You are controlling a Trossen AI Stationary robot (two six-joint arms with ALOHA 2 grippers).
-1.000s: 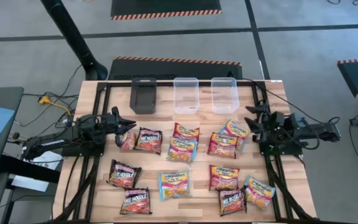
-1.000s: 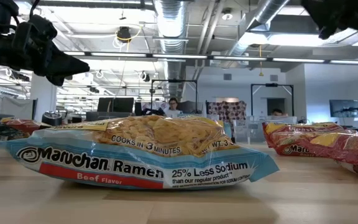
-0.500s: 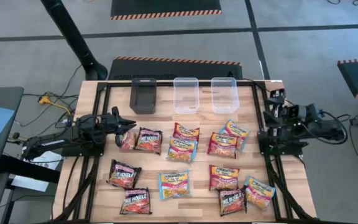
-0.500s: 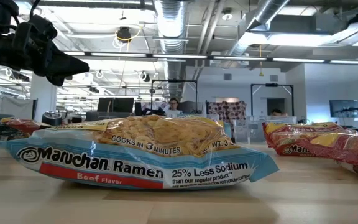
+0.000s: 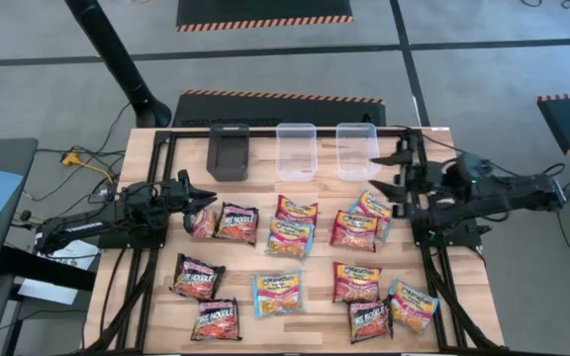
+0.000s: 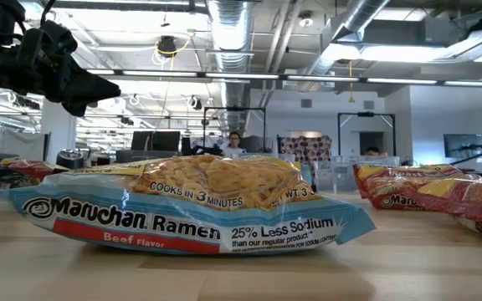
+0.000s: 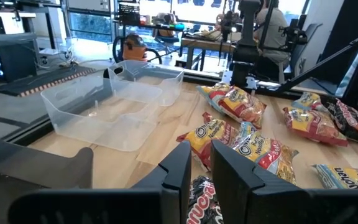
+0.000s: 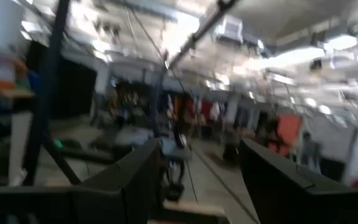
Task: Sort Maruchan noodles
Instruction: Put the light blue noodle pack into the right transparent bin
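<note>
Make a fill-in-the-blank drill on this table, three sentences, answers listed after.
1. At the table's far edge, beside the two clear bins, stands one ____ bin.
2. The right gripper, above the table's right side, has its fingers ____.
3. The packet nearest the low camera reads "Maruchan Ramen, ____ Flavor".

Missing words: black; open; Beef

Pale wood surface [image 5: 315, 302], smooth and matt; glossy crinkled plastic noodle packets [image 5: 278, 293]; two clear plastic bins [image 5: 297, 150]; one matt black bin [image 5: 229, 151].
</note>
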